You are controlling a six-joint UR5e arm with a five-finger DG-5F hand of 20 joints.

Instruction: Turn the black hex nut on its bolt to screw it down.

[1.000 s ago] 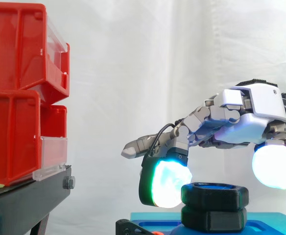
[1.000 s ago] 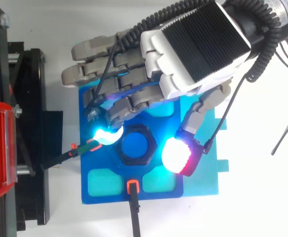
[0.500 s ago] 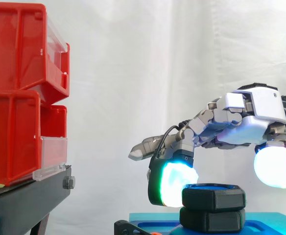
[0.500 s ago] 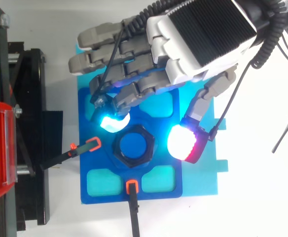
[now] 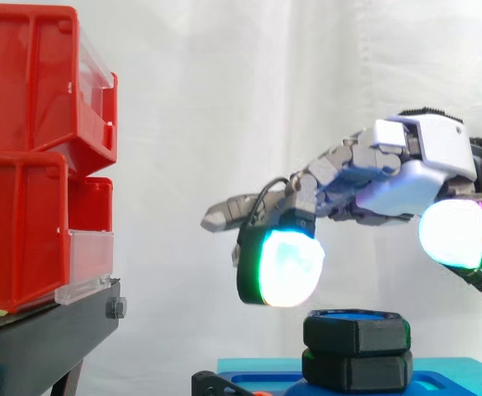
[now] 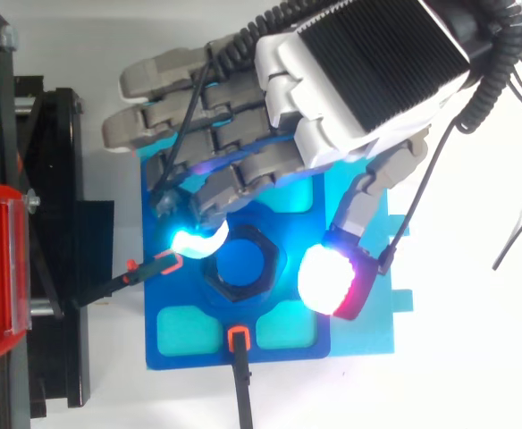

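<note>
Just above blk hex nut (image 5: 356,334) on blue base (image 6: 151,299), robot hand (image 5: 422,157) hovers, fingers spread wide, nothing held

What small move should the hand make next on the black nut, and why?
Probably lower straight down: the hand is open, its glowing pads hang above the black hex nut, one on either side, touching nothing, so they must reach its flats before pinching.

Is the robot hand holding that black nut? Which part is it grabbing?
Nothing is held. The hand hovers open above the black hex nut, and its glowing pads are lifted clear of the nut's sides.
</note>
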